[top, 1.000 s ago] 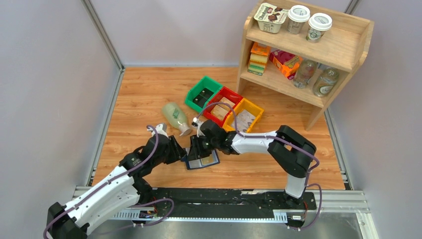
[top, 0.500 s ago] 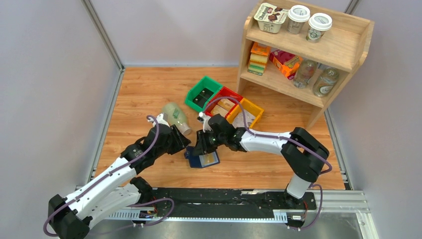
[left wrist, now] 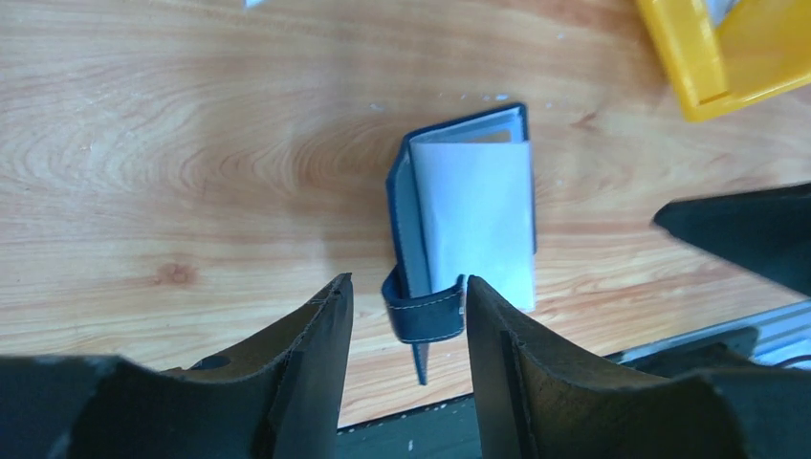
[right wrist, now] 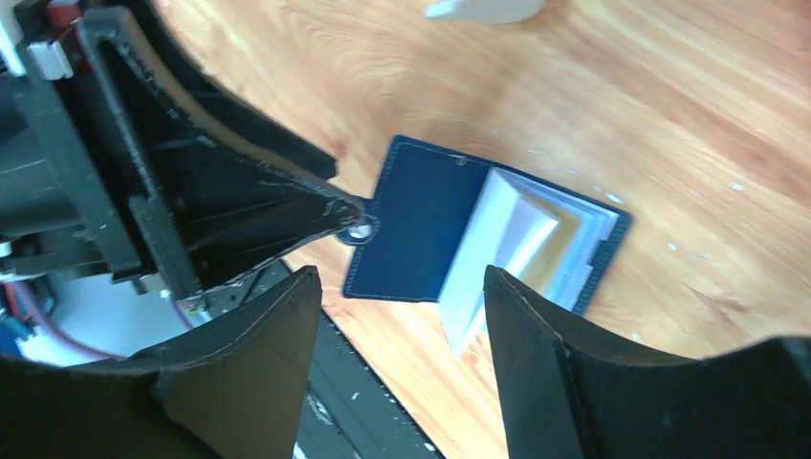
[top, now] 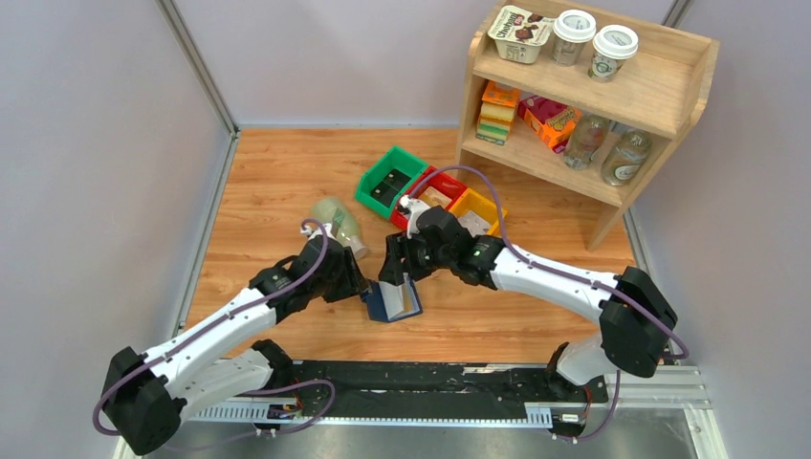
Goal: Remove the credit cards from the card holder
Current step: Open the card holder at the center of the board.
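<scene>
The navy card holder (top: 392,300) lies open on the wooden floor between both grippers. In the left wrist view its cover (left wrist: 402,206) stands nearly edge-on beside a pale grey-blue leaf (left wrist: 478,206); I cannot tell card from sleeve. My left gripper (left wrist: 406,282) is open, the snap tab (left wrist: 426,311) sits between its fingers and touches the right one. My right gripper (right wrist: 402,277) is open and empty, hovering just above the holder (right wrist: 421,229), whose pale leaves (right wrist: 502,239) fan upward. In the top view the left gripper (top: 359,287) is at the holder's left and the right gripper (top: 400,273) above it.
Green (top: 390,178), red (top: 428,197) and yellow (top: 475,212) bins stand just behind the holder; the yellow one (left wrist: 689,67) shows in the left wrist view. A pale bottle (top: 335,222) lies to the left. A wooden shelf (top: 612,96) stands at the back right. The black base rail (top: 421,378) runs along the near edge.
The right gripper has come off the holder and risen toward the bins. The left arm has stayed at the holder's tab. The holder has shifted slightly and its leaves stand up.
</scene>
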{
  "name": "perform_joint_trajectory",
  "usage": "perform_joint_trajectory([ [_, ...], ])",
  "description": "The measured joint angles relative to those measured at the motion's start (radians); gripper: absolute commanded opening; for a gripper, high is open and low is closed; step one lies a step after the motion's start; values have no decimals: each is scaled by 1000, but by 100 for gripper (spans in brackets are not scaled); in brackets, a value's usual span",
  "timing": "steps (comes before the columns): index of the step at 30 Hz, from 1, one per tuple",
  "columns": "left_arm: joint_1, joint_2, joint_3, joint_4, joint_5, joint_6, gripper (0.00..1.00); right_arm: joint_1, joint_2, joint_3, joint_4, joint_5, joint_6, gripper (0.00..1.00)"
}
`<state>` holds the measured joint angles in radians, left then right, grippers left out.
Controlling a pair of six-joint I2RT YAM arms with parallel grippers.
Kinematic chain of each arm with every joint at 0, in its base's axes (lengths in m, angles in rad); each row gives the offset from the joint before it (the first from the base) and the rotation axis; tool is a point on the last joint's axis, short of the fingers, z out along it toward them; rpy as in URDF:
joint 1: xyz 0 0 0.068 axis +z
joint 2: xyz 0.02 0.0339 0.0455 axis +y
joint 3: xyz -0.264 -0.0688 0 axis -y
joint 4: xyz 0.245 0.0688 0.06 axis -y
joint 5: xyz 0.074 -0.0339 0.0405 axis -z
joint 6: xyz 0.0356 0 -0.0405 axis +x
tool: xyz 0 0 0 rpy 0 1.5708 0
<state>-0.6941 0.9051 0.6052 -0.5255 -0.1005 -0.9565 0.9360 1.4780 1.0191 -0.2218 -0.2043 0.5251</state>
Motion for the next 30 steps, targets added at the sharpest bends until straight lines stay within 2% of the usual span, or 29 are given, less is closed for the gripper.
perform_joint_trajectory([
  [3,0,52,10,-13,26,35,53,-20,2,-5,-31,39,4,71],
  [6,0,92,10,-19,48,57,46,-37,34,-23,-48,48,18,72],
  [9,0,113,7,-22,53,74,30,-38,80,-29,-54,45,33,72],
  [14,0,119,-21,-13,49,89,10,-37,140,-37,-48,12,59,67],
  [17,0,140,-42,-2,51,93,6,-37,160,-39,-37,-18,71,62],
  [21,0,158,-72,30,60,92,5,-37,163,-40,3,-77,82,57],
  [30,0,157,-120,101,74,90,7,-36,232,-48,216,-263,152,54],
])
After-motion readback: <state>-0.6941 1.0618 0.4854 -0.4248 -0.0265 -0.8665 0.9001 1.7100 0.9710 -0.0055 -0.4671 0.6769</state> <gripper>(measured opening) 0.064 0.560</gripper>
